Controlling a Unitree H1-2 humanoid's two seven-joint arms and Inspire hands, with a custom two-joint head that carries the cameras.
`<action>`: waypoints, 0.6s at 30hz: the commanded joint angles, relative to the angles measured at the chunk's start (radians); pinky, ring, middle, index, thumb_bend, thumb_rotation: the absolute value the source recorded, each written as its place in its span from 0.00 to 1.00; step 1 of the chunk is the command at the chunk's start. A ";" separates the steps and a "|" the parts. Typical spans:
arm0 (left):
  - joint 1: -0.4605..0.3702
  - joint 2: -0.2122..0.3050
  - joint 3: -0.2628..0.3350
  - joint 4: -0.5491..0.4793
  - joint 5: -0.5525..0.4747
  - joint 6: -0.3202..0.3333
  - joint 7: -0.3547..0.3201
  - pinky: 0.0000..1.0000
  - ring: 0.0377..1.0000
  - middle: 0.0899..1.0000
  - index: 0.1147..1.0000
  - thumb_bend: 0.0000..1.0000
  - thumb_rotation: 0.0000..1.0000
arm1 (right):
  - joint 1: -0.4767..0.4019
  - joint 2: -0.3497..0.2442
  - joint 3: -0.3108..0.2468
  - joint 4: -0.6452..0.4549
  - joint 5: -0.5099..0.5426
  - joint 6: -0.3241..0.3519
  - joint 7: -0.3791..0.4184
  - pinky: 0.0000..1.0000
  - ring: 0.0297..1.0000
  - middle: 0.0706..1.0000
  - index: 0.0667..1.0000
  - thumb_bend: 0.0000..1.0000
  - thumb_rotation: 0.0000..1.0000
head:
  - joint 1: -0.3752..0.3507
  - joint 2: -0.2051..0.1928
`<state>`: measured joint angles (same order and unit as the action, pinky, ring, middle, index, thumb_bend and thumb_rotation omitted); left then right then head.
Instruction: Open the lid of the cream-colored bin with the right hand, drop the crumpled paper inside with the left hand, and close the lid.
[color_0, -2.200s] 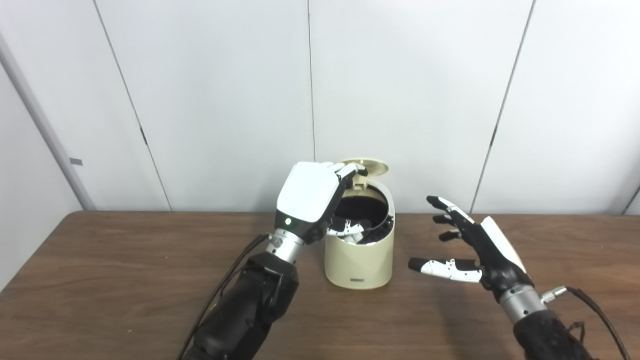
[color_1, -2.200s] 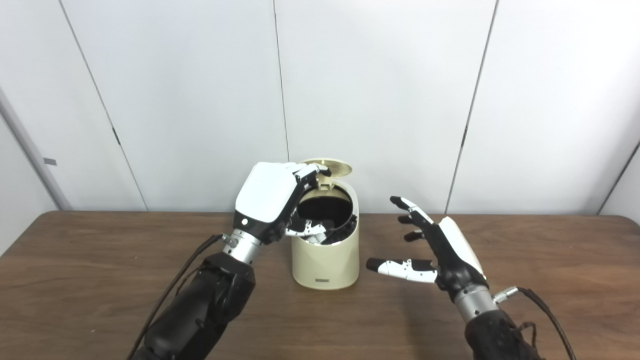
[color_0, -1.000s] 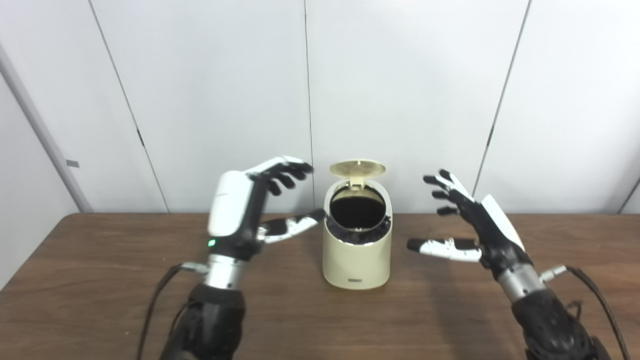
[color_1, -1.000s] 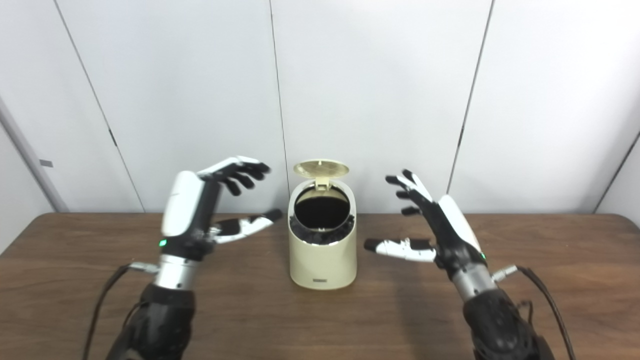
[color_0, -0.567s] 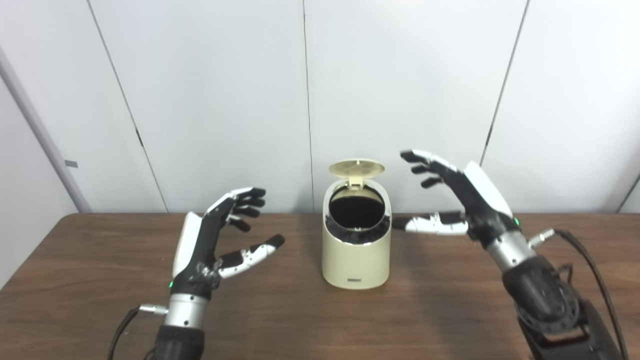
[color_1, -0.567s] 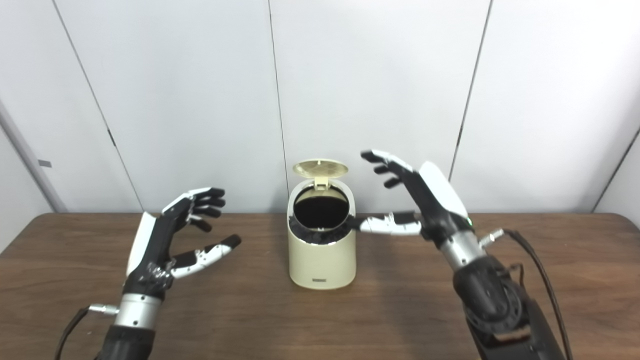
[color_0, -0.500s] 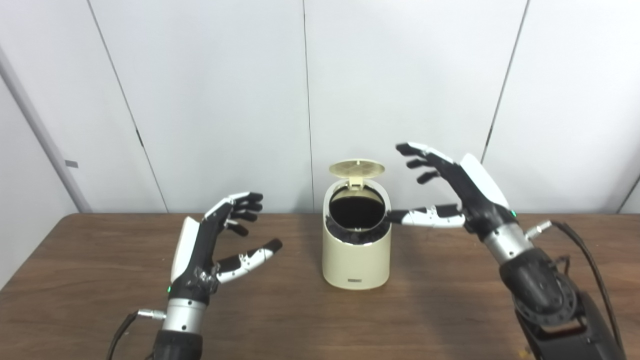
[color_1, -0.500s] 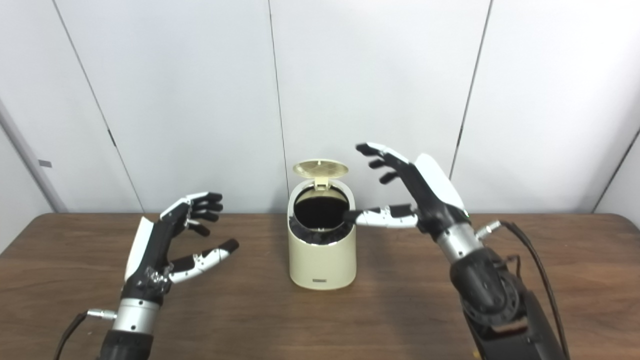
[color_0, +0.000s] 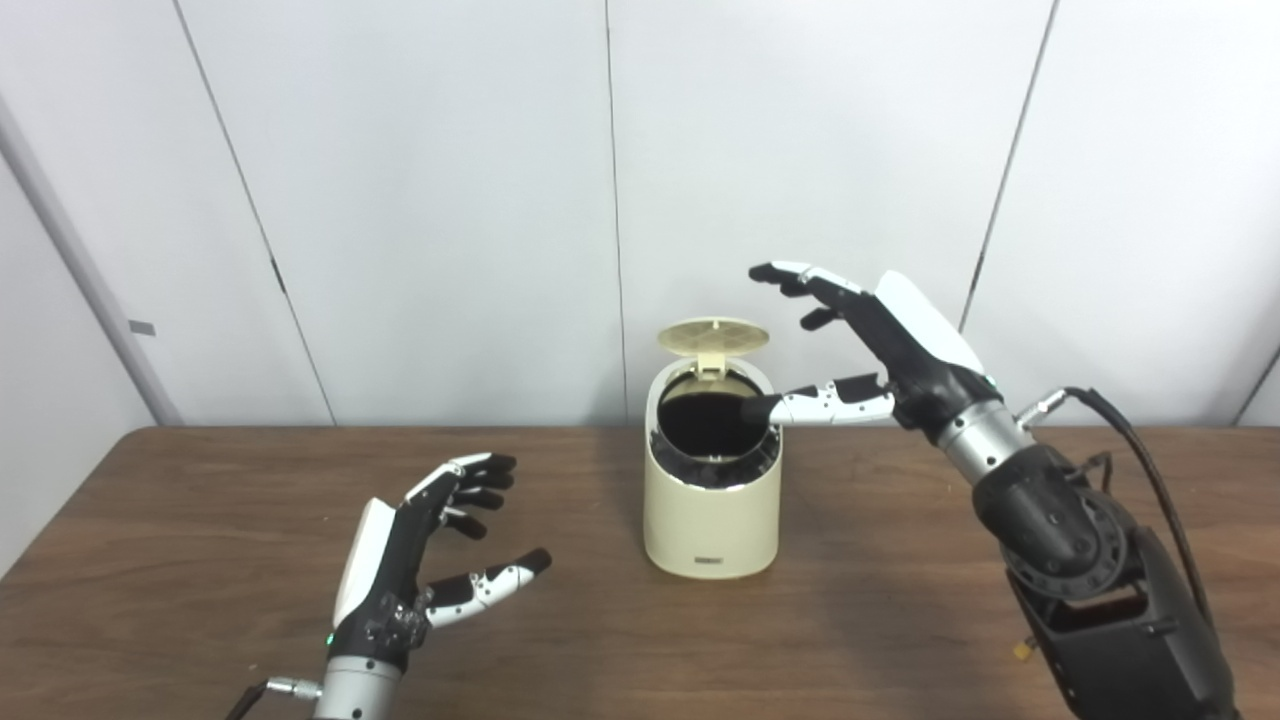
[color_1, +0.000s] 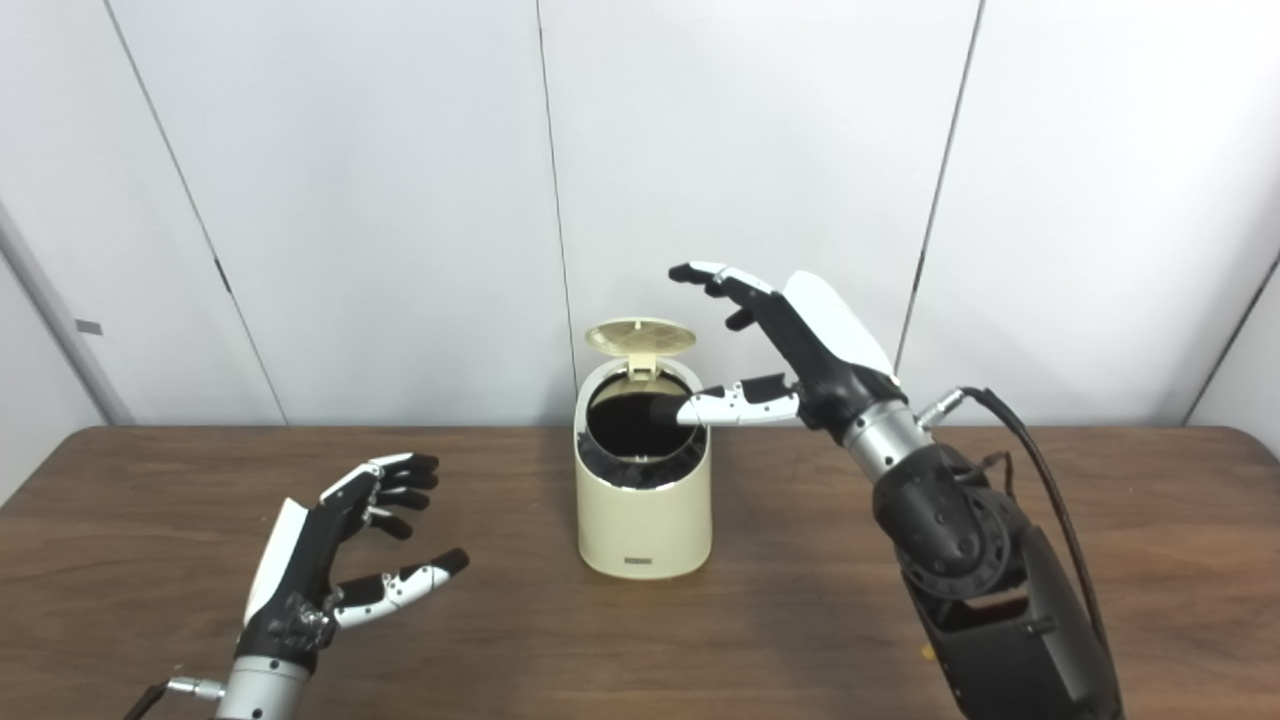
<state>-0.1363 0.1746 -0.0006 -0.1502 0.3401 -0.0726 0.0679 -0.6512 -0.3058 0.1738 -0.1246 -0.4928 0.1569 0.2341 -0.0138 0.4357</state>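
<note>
— Black-tipped fingers (color_0: 790, 275) on the right hand (color_0: 890, 345): spread?

— Spread, empty, above the raised lid (color_0: 714, 335); thumb over the cream bin (color_0: 712, 520) mouth.

— Left hand (color_0: 410, 560)?

— Splayed, empty, low over the brown wooden table (color_0: 200, 560), well apart from the bin.

— Paper?

— Not visible; bin's inside is dark. White wall panels (color_0: 430, 200) behind.

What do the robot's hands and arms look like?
Each hand, left hand and right hand, has a smooth white shell on its back, black fingers with white patches, and a shiny silver wrist. The arms are chunky and black. A black cable loops from the right wrist. A tiny green light glows near the left wrist.
</note>
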 joint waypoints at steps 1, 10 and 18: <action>-0.016 0.008 0.002 -0.017 0.004 -0.037 0.009 0.55 0.65 0.68 0.71 0.71 0.11 | -0.057 -0.020 0.001 -0.018 -0.015 -0.006 0.007 0.66 0.84 0.86 0.83 0.70 0.53 | 0.000 0.001; -0.018 -0.002 -0.003 -0.015 0.008 -0.032 0.009 0.57 0.66 0.67 0.71 0.72 0.12 | -0.064 -0.039 0.039 -0.042 -0.089 -0.005 0.047 0.72 0.89 0.85 0.82 0.72 0.59 | 0.007 0.006; -0.020 -0.007 -0.006 -0.023 0.018 -0.017 0.007 0.56 0.66 0.67 0.71 0.72 0.12 | -0.064 -0.036 0.051 -0.028 -0.098 -0.031 0.062 0.77 0.91 0.81 0.79 0.71 0.56 | 0.012 0.009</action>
<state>-0.1293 0.1645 -0.0091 -0.1502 0.3508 -0.0784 0.0675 -0.6590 -0.3352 0.2293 -0.1300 -0.5833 0.1524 0.3081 -0.0015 0.4433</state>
